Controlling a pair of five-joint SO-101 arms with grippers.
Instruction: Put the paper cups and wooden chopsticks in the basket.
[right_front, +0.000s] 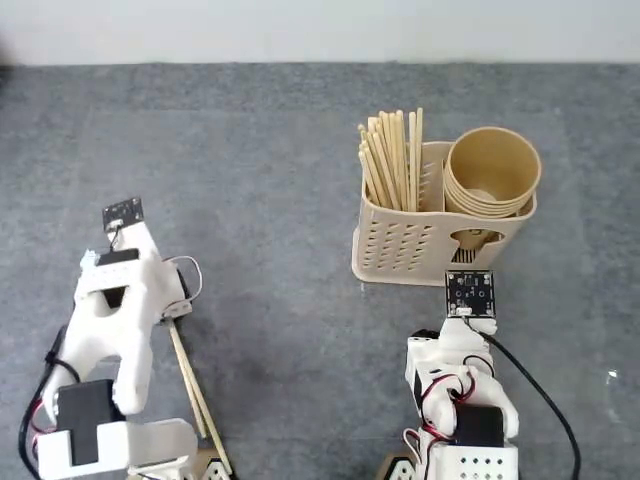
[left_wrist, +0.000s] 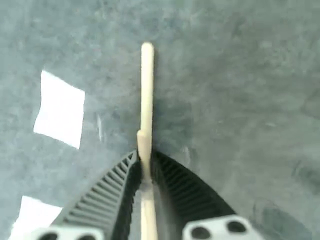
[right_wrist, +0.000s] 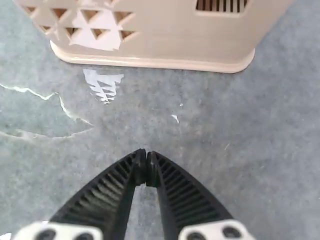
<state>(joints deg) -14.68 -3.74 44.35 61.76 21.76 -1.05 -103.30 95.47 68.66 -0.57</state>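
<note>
Markings check: nothing legible from my station.

I find no readable text, number, brand or sign on the basket (right_front: 400, 250), the paper cups (right_front: 490, 165) or the wooden chopsticks (right_front: 392, 160). The small circuit board (right_front: 469, 292) on an arm's wrist shows only pale specks, too fine for me to read as characters.

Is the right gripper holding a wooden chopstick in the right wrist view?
No, the right gripper is shut with nothing between its jaws, in front of the basket.
</note>
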